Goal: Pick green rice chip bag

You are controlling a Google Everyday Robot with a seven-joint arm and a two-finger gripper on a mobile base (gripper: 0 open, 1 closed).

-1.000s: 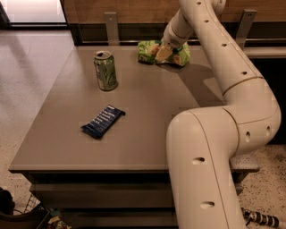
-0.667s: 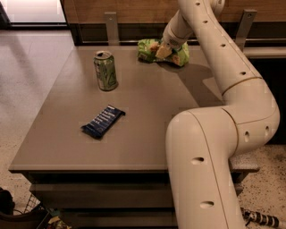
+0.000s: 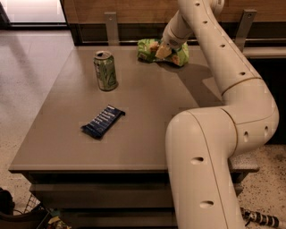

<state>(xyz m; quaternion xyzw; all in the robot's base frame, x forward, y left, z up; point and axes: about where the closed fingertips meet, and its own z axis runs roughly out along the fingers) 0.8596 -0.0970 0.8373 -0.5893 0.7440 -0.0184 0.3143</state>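
On the left of the grey table (image 3: 147, 112), towards the front, a flat dark blue wrapped bar (image 3: 103, 121) is seen lying at a slant. Behind it and a little to the right, a green drink can (image 3: 106, 70) is stood upright, well apart from the bar. Further right, at the table's far edge, the green rice chip bag (image 3: 145, 50) is found. It is laid crumpled on the surface, just in front of the dark gap under the wooden wall panel (image 3: 134, 6). The gripper (image 3: 163, 50) is set right on the middle of the bag, touching it from above. Part of the bag is covered by it, and green plastic is shown on both sides. Whether the gripper is wide, narrow or closed on the bag cannot be told, as its tip is pressed in against the plastic. From there the white arm (image 3: 232, 89) is traced up to the top edge, then down the right side. Its big lower segment is planted in the right foreground.
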